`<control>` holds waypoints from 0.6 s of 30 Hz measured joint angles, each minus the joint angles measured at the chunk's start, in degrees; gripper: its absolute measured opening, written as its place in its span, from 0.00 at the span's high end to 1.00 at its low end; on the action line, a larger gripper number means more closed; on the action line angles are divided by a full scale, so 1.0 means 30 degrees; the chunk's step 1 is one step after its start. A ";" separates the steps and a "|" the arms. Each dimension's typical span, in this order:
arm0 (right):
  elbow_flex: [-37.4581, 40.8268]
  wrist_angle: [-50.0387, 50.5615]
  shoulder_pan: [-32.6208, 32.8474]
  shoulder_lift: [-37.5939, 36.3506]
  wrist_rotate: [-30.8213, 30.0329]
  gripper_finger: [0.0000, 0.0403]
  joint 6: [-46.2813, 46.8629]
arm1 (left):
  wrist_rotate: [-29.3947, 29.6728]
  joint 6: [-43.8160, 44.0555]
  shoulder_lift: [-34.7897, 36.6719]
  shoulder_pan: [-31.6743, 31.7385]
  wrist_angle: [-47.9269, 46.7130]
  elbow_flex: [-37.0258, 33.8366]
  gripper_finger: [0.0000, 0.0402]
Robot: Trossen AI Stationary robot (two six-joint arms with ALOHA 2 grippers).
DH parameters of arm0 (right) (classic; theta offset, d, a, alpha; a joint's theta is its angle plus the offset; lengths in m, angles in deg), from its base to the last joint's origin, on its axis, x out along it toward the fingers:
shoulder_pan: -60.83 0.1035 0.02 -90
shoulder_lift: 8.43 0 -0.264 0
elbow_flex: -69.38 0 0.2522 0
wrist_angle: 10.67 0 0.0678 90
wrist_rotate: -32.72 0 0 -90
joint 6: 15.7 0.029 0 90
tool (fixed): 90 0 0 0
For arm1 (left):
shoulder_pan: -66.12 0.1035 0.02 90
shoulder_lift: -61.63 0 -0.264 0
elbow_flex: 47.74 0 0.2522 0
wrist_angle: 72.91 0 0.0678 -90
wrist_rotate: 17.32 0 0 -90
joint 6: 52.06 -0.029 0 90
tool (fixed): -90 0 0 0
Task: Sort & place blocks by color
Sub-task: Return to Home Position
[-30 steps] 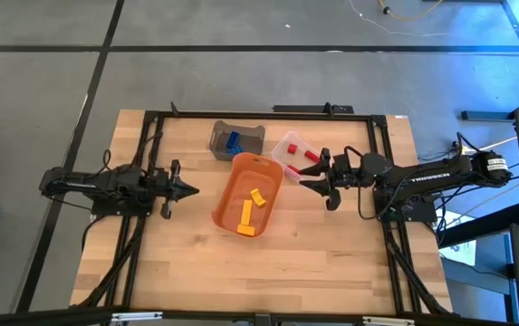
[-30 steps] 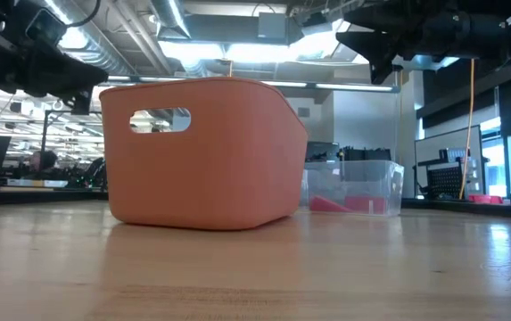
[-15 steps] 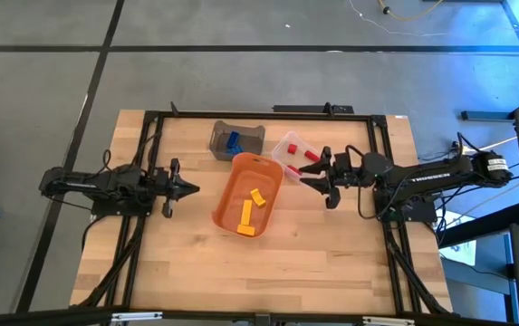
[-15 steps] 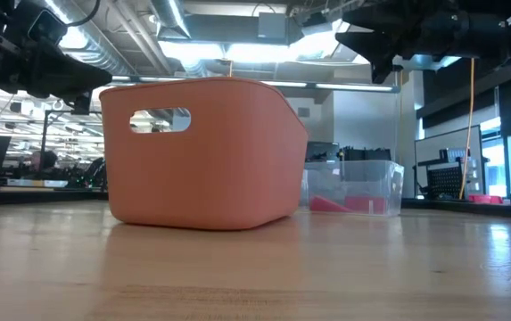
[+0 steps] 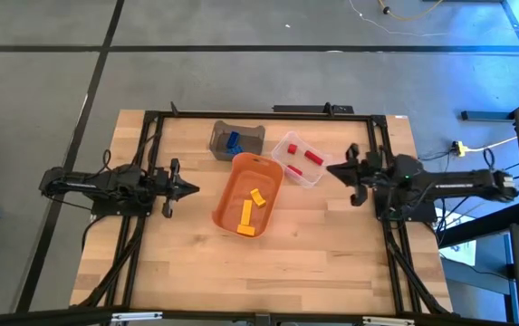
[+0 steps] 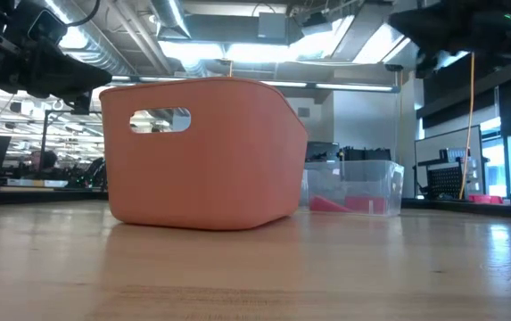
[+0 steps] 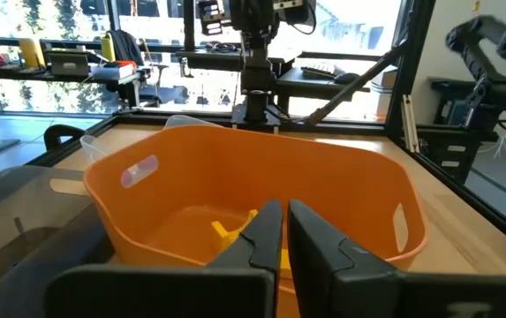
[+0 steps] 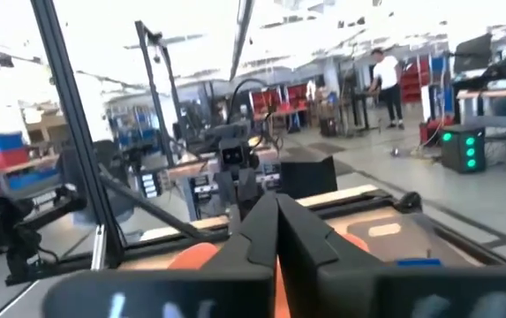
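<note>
Yellow blocks lie in the orange tub at the table's middle. Blue blocks sit in the grey bin behind it. Red blocks lie in the clear bin at the tub's far right. My left gripper is shut and level, just left of the tub; its wrist view looks into the tub past the shut fingers. My right gripper is shut, right of the clear bin and apart from it, holding nothing.
A black frame runs around the tabletop. Bare wood lies in front of the tub toward the near edge. In the low view the tub stands in front, the clear bin behind it on the right.
My right gripper has drawn back from over the clear bin toward the table's right edge and has shut with nothing in it. The blocks and bins have stayed where they were.
</note>
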State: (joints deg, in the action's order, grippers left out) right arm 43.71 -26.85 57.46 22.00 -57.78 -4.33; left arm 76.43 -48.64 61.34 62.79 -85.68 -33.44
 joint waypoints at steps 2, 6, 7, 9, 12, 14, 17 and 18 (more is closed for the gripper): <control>0.0600 0.0996 -0.0172 -0.1925 -0.0005 0.99 0.0040 | 0.0000 0.0006 0.0000 0.0000 0.0000 0.0000 0.98; 0.0988 0.3819 -0.0408 -0.5306 0.0002 0.99 0.0156 | 0.0000 -0.0002 0.0000 0.0000 0.0000 0.0000 1.00; 0.0988 0.4548 -0.0411 -0.6055 0.0002 1.00 0.0159 | 0.0000 0.0002 0.0000 0.0000 0.0000 0.0000 1.00; 0.0988 0.5815 -0.0411 -0.7368 0.0002 0.99 0.0170 | 0.0000 0.0000 0.0000 0.0000 0.0000 0.0000 1.00; 0.0988 0.7177 -0.0411 -0.9255 0.0002 1.00 0.0119 | 0.0000 0.0006 0.0000 0.0000 0.0000 0.0000 0.98; 0.0988 0.7863 -0.0411 -1.0151 -0.0011 1.00 0.0106 | 0.0000 0.0000 0.0000 0.0000 0.0000 0.0000 0.97; 0.0951 0.8079 -0.0411 -1.0024 -0.0454 1.00 -0.0229 | 0.0000 0.0006 0.0000 0.0000 0.0000 -0.0007 0.95; 0.0944 0.7929 -0.0411 -0.9882 -0.0713 1.00 -0.0403 | -0.0013 0.0006 -0.0013 0.0000 0.0000 -0.0007 0.95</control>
State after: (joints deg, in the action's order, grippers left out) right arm 46.54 -3.06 56.23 -7.65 -59.92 -5.54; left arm 76.39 -48.62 61.30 62.79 -85.68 -33.47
